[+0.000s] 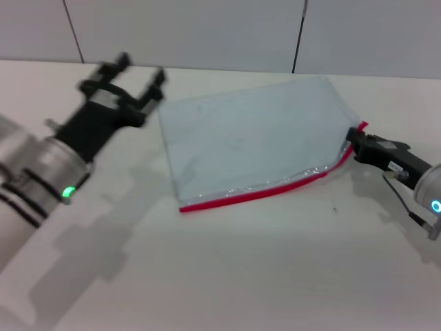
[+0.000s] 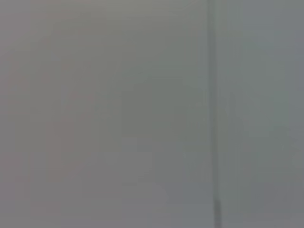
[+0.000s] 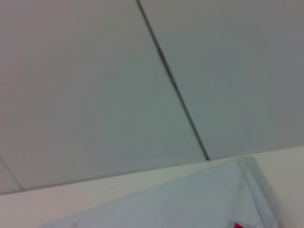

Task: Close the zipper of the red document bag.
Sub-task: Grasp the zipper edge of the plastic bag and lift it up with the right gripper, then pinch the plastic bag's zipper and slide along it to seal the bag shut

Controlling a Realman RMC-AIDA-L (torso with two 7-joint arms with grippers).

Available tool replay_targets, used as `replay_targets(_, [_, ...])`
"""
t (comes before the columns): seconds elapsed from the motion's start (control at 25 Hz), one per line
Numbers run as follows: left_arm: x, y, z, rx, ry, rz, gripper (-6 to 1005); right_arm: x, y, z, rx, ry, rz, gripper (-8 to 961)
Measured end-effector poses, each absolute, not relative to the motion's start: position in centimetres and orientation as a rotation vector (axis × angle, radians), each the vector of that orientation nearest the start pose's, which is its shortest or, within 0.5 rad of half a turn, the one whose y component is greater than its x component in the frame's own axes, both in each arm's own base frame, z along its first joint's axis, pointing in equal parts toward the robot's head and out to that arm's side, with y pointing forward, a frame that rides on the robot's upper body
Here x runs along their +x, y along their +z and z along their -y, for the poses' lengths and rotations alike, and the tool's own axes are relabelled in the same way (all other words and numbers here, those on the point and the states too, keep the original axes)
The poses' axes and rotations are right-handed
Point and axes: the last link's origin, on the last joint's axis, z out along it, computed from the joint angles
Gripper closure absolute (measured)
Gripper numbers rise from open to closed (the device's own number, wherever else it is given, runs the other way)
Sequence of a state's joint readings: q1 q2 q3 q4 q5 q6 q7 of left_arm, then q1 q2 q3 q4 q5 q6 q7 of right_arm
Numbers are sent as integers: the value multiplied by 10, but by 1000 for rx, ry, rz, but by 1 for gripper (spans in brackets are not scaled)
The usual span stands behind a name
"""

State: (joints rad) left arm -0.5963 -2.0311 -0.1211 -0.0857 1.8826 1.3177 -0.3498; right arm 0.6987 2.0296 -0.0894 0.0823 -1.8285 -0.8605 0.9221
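The red document bag (image 1: 248, 138) lies flat on the white table, a translucent pale blue pouch. Its zipper (image 1: 255, 194) runs as a red strip along the near long edge and curves up at the right end. My right gripper (image 1: 356, 143) sits at that right end, its dark fingers together on the zipper's tip, which is lifted a little. My left gripper (image 1: 141, 71) hovers open just beyond the bag's far left corner, touching nothing. The right wrist view shows the bag's (image 3: 190, 199) far corner and a speck of red zipper (image 3: 237, 225).
A pale panelled wall (image 1: 207, 27) with vertical seams rises behind the table's (image 1: 241, 276) far edge. The left wrist view shows only that wall (image 2: 118, 114).
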Motion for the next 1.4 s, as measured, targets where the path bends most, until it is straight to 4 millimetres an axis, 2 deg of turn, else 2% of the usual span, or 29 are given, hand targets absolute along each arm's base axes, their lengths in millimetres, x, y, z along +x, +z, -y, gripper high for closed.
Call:
replay_targets(0.04, [-273, -23, -354, -1928, -908, 363, 309, 294, -62, -380, -1987, 746, -1093, 933])
replay_targets(0.36, [-240, -63, -363, -2196, -833, 271, 309, 276, -67, -384, -2032, 809, -1070, 928])
replay_targets(0.6, [-222, -88, -359, -2318, -781, 199, 310, 255, -74, -390, -2093, 849, -1042, 925])
replay_targets(0.92, [-223, -104, -356, -2336, -657, 114, 310, 237, -75, -390, -2135, 939, -1002, 920])
replay_targets(1.4, [-225, -115, -350, -2310, -476, -142, 310, 233, -76, -391, -2152, 941, -998, 913])
